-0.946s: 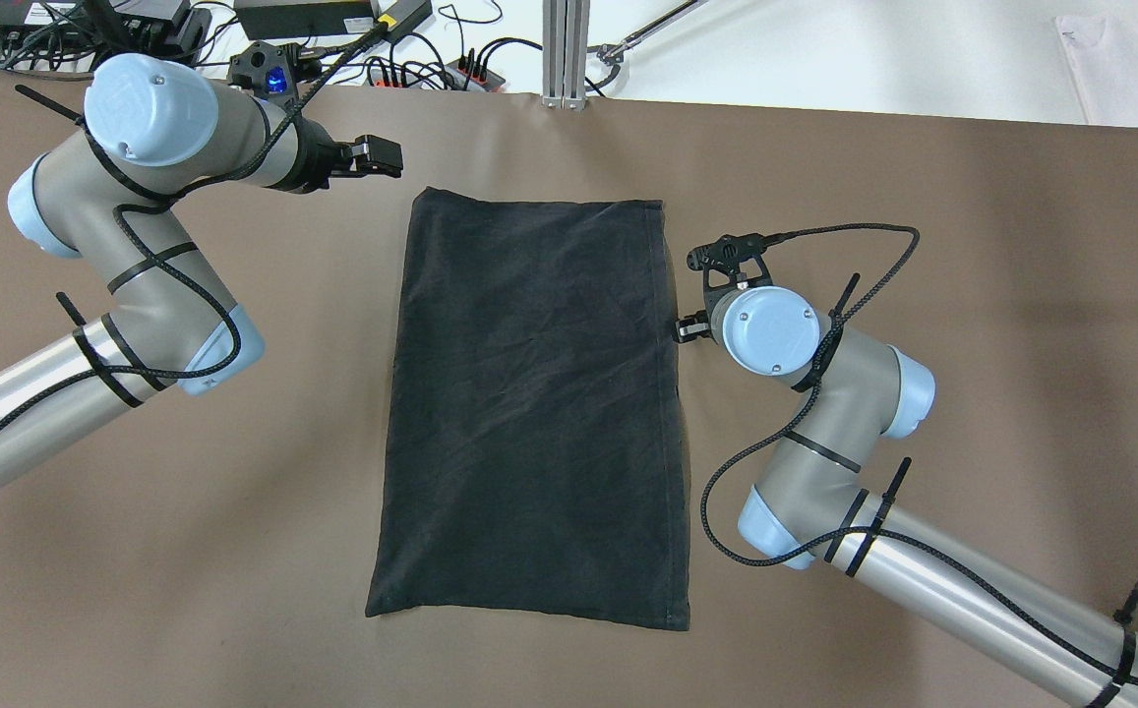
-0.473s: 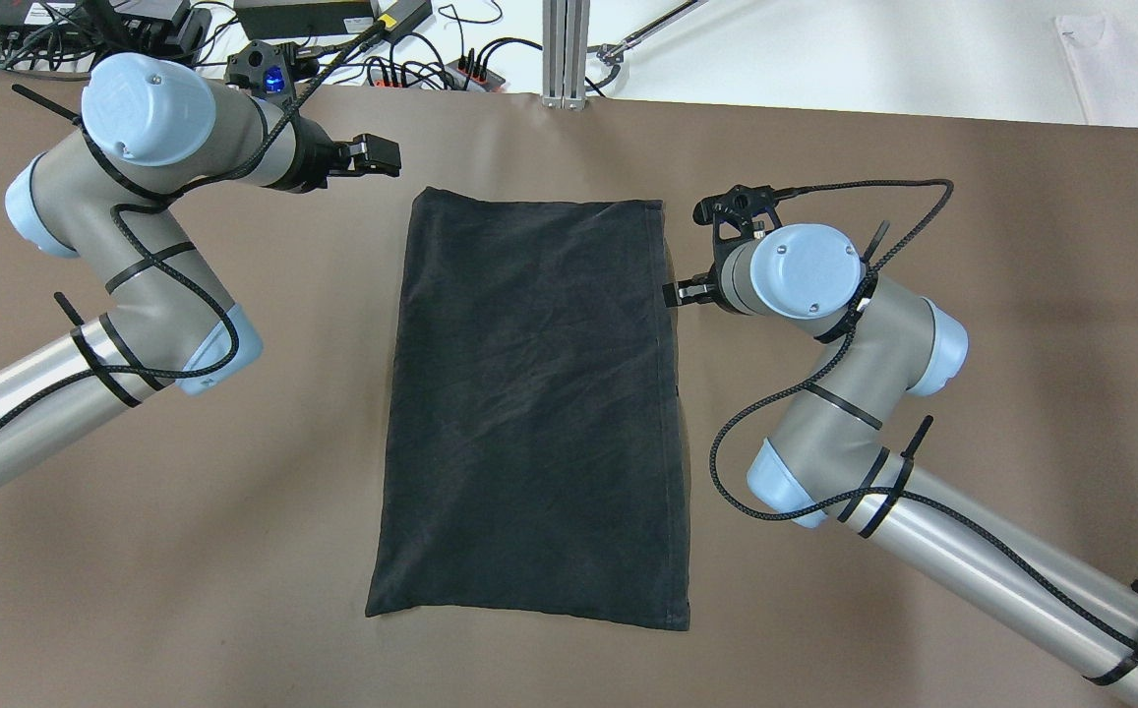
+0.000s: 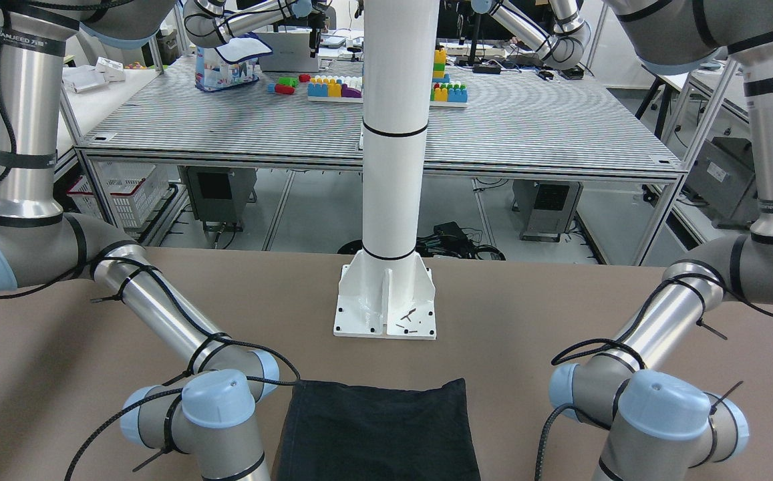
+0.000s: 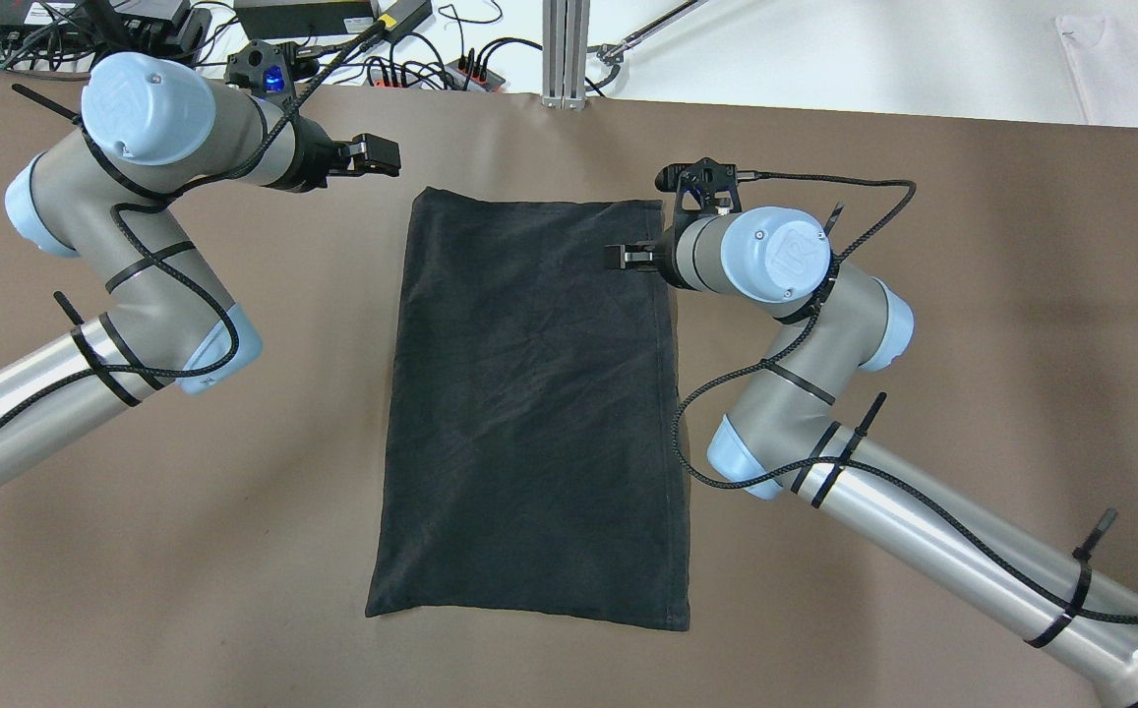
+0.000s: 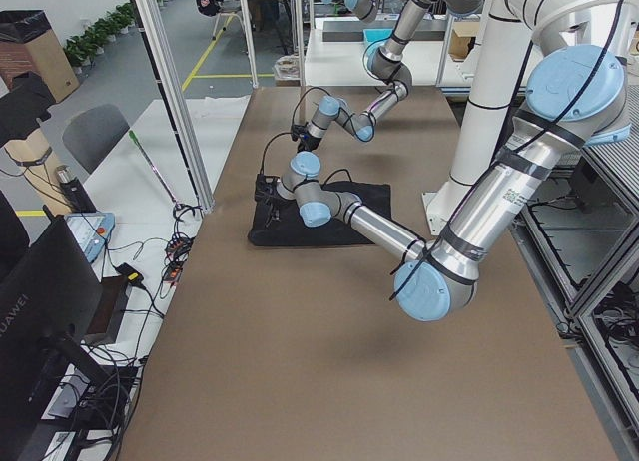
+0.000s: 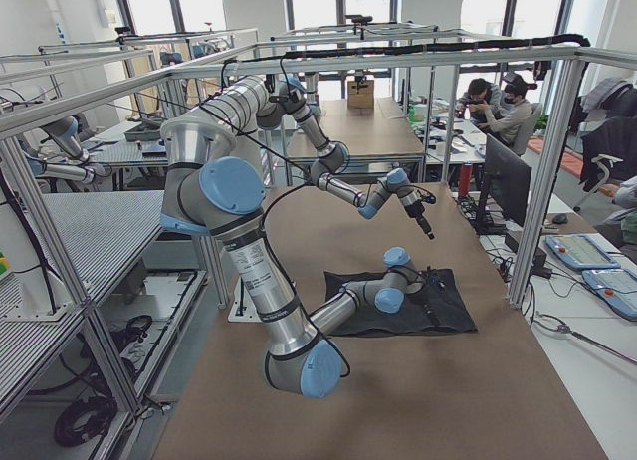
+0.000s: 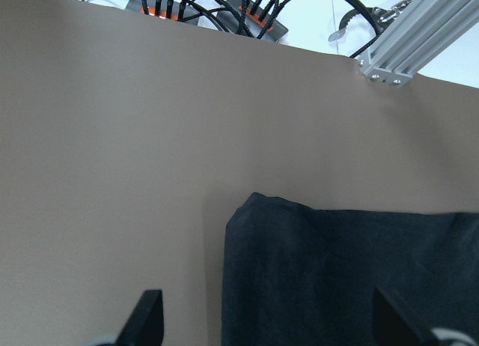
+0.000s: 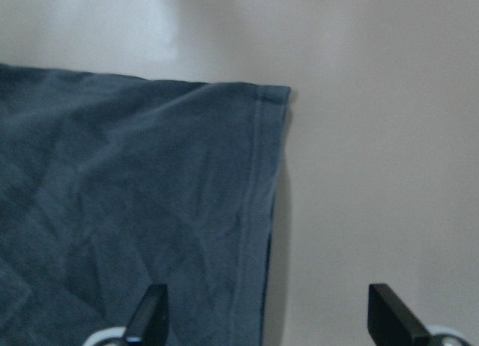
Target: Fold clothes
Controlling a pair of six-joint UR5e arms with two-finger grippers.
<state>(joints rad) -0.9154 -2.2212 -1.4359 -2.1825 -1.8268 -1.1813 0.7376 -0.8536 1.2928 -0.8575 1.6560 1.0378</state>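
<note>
The clothes (image 4: 534, 413) are one black rectangular piece lying flat on the brown table, also seen in the front-facing view (image 3: 379, 427). My left gripper (image 4: 379, 155) hangs open just beyond the cloth's far left corner. In the left wrist view (image 7: 273, 323) that corner (image 7: 258, 207) lies ahead of the spread fingers. My right gripper (image 4: 618, 258) is open above the cloth's right hem near the far right corner. Its wrist view (image 8: 269, 316) shows one finger (image 8: 150, 312) over the cloth (image 8: 135, 211) and the other over bare table. Nothing is held.
A white pole base (image 3: 386, 304) is bolted to the table behind the cloth's near edge. Cables and power strips (image 4: 431, 69) and an aluminium post (image 4: 564, 49) line the far edge. A white garment (image 4: 1129, 59) lies at the far right. Seated people (image 6: 498, 97) are beyond the table.
My right gripper has moved toward the far edge and leftward, from beside the cloth's right hem to above it near the far right corner. The left arm has barely moved.
</note>
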